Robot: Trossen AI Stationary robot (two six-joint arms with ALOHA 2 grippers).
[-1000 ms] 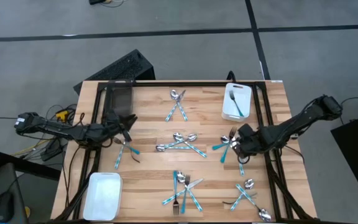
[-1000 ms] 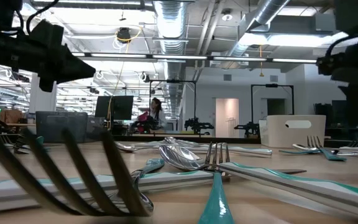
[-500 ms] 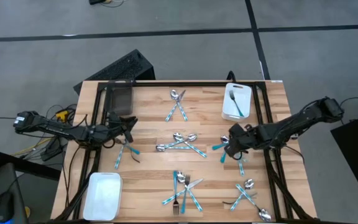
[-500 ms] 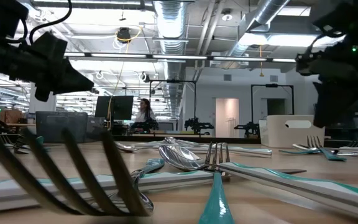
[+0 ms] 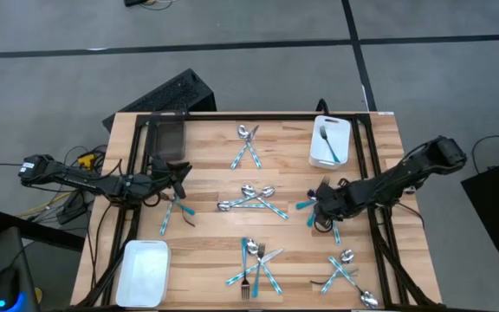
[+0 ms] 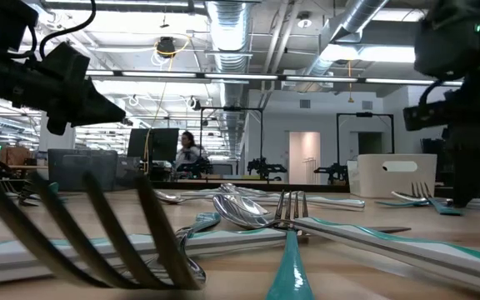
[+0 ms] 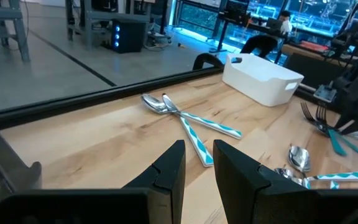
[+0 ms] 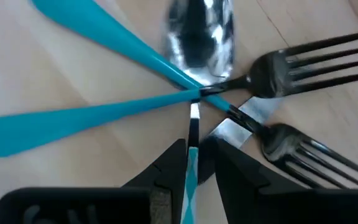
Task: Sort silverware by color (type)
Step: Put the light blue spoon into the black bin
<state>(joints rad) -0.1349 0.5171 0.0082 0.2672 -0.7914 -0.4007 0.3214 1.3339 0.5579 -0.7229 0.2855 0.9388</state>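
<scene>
Teal-handled silverware lies in loose piles across the wooden table (image 5: 206, 156): pairs and heaps (image 5: 248, 146), (image 5: 249, 198), (image 5: 254, 264), (image 5: 345, 270), (image 5: 176, 212). My right gripper (image 5: 321, 201) points steeply down over the right-middle pile, where a spoon (image 8: 201, 31) and two forks (image 8: 303, 56) cross. It is part open around a slim teal-handled piece (image 8: 193, 124). My left gripper (image 5: 180, 173) hovers open near the table's left side with nothing between its fingers (image 7: 173, 168). My right gripper holds nothing yet, its two fingers parted around the slim piece's teal handle (image 8: 190, 167), coming from above and pointing steeply down. The piece runs along the fingers, seen edge-on, and its metal end (image 8: 194, 112) lies under the crossed handles of the pile.
A white tray (image 5: 319, 154) with a fork in it stands at the far right, another white tray (image 5: 144, 270) at the near left. A dark bin (image 5: 165, 137) sits at the far left. Black rails run along the table's edges.
My right gripper has come down and a little toward the table's left, over the right-middle pile, rolling about its own axis. It stays part open, with the slim piece between its fingers but not gripped. The piles on the table lie as before.
</scene>
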